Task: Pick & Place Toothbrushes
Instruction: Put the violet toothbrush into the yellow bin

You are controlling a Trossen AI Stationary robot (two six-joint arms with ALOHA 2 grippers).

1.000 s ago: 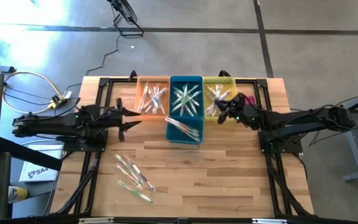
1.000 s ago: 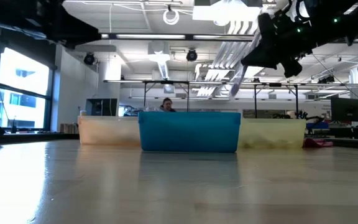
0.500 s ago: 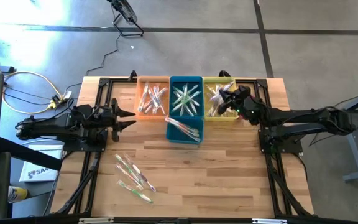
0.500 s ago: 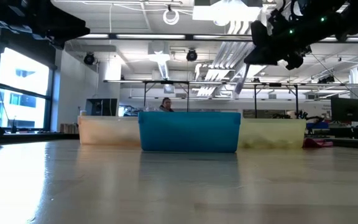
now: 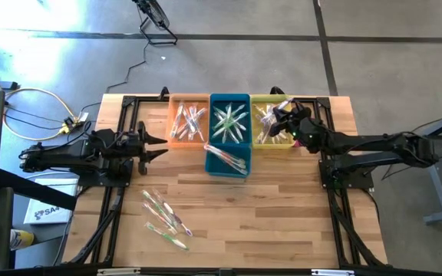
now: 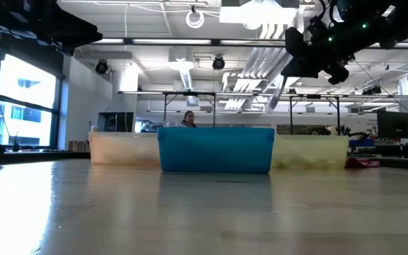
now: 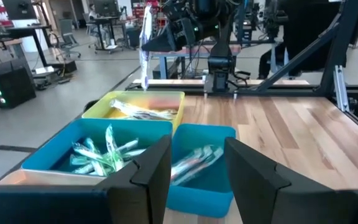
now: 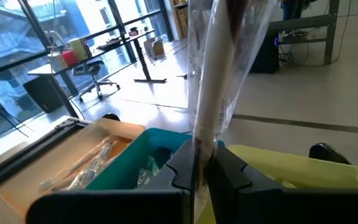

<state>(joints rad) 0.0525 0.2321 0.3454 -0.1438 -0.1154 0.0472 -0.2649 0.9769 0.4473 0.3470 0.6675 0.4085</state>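
A wrapped toothbrush [image 8: 213,93] hangs pinched in the right claw [image 5: 281,116], which is closed on it above the yellow bin [image 5: 261,100] at the back of the desk [image 5: 267,207]; in the low view the wrapper dangles below the claw, clear of the bin's rim. More toothbrushes lie sorted in the orange bin [image 5: 176,100], the tall blue bin [image 5: 230,97] and the smaller blue bin [image 5: 221,170] set in front of it, and a loose cluster [image 5: 165,218] waits on the desk near its front left part. The step in hand looks like the drop into the yellow bin. To do it well, the right claw should lower until the wrapper's free end is inside the walls, keep the brush over the bin's middle and not its edge next to the blue one, and only then let go, since the slick wrapper can slide or catch on a rim. The left claw [image 5: 153,145] hovers with its fingers apart and nothing between them, just left of the orange bin, well apart from the drop. The handle colour of the held brush is hard to read through the glare on the wrapper, its upper end is cut off in the right wrist view, and how full the yellow bin is cannot be judged exactly.
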